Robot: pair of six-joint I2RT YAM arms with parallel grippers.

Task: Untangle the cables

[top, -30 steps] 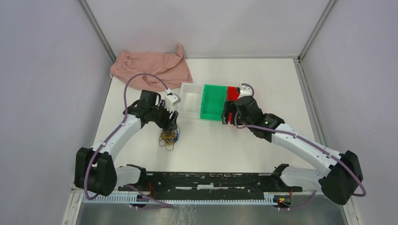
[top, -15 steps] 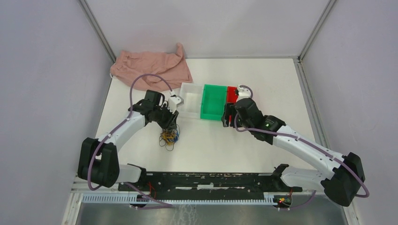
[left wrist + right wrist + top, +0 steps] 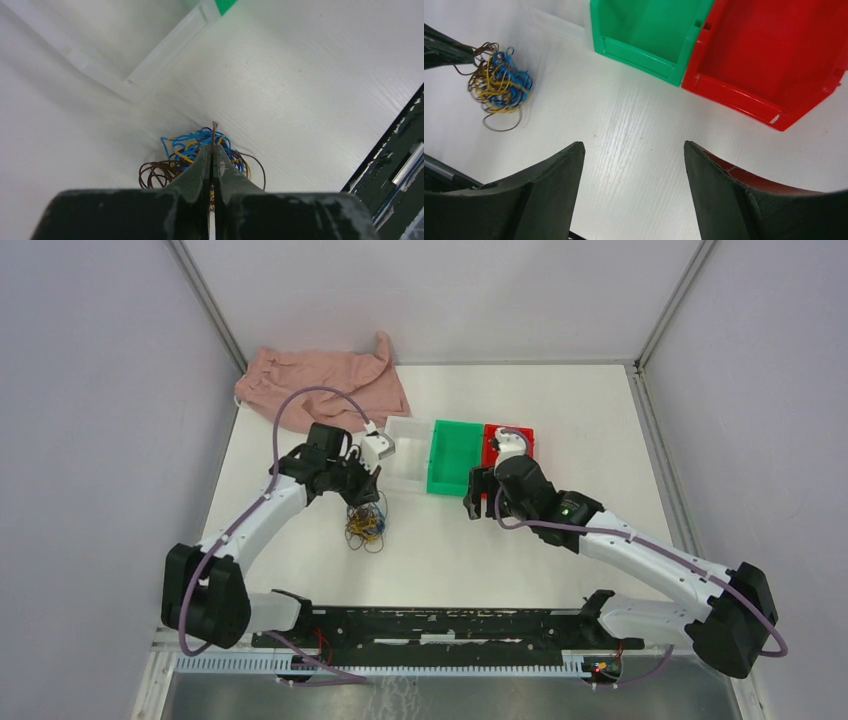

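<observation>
Far L, back corner of the white desk (image 3: 560, 410): crumpled pink cloth (image 3: 320, 380), lying flat and right by the clear bin's back L corner.

L arm's fingers (image 3: 212, 160) are pressed fully together, w/ one dark brown strand pinched btwn them; its end pokes out past the tips. That strand belongs to the tangled bunch of thin yellow-orange, blue and dark brown cables (image 3: 365, 525), which sits just below the fingers, on the near side of the bins and L of centre. Blue and yellow loops are knotted in the middle, brown loops spill out at the edges. Can't tell if the bunch is resting on the desk or partly lifted.

Next, a row of 3 open bins touching side by side: clear plastic bin (image 3: 408, 465), green plastic bin (image 3: 455, 455), red plastic bin (image 3: 525, 437). No wires visible in the green or red one.

R arm's fingers (image 3: 634, 147) are spread wide w/ nothing btwn them, over bare desk just in front of the green/red bins, well apart from the cables.
</observation>
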